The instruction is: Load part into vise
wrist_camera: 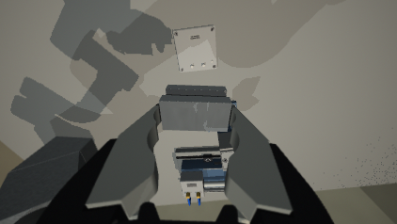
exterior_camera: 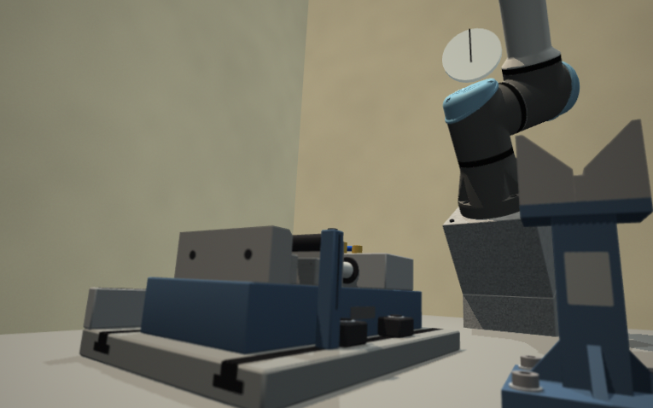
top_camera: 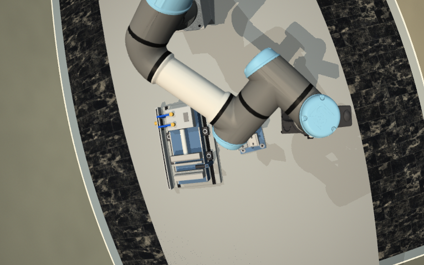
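In the wrist view my gripper [wrist_camera: 196, 105] is shut on the grey block [wrist_camera: 195, 117], its fingers at the two ends. A dark line runs along the block's far side; which way the slot faces I cannot tell. In the top view the wrist hides the block and most of the gripper; the exterior view shows neither. The vise stands open and empty, with its moving jaw [top_camera: 185, 158] on the rod [top_camera: 183, 141], fixed jaw [top_camera: 189, 176] [exterior_camera: 227, 253] and work stop [top_camera: 200, 166] [exterior_camera: 306, 241]. The V-block [exterior_camera: 546, 182] is empty.
The infeed plate [wrist_camera: 207, 49] shows without a block beyond the held block in the wrist view. The V-block's base [top_camera: 262, 141] is partly under the arm, right of the vise. The stop's blue post [exterior_camera: 329, 294] and black clamps [top_camera: 205, 131] [exterior_camera: 394, 325] stand along the vise's side.
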Robot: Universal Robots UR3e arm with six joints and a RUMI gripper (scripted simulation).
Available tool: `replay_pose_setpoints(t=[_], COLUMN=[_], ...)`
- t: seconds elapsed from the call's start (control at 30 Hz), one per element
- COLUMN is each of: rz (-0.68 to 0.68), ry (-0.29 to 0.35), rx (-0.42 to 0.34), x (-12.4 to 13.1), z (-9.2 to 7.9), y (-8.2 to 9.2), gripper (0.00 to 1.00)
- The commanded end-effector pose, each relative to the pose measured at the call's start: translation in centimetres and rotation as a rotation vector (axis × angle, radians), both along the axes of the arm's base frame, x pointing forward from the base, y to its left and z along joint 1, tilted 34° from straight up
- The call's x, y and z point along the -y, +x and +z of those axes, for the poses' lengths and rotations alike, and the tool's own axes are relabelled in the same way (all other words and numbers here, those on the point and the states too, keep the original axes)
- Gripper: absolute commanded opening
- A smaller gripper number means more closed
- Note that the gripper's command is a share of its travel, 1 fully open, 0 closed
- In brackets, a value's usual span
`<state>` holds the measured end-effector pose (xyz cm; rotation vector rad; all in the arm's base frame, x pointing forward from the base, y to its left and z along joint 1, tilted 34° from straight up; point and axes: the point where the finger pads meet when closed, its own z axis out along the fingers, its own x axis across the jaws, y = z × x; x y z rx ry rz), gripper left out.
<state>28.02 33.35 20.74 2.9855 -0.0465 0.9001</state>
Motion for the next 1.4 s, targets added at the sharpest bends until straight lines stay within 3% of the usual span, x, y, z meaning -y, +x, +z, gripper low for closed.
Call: replay_pose_setpoints(t=[0.0, 1.37], rz=[-0.024, -0.266], ry=[0.019, 0.177], rx=[0.002, 0.005], x=[0.1, 1.5], z=[0.2, 0.9], y=[0.1, 1.3], gripper=[0.0, 0.0])
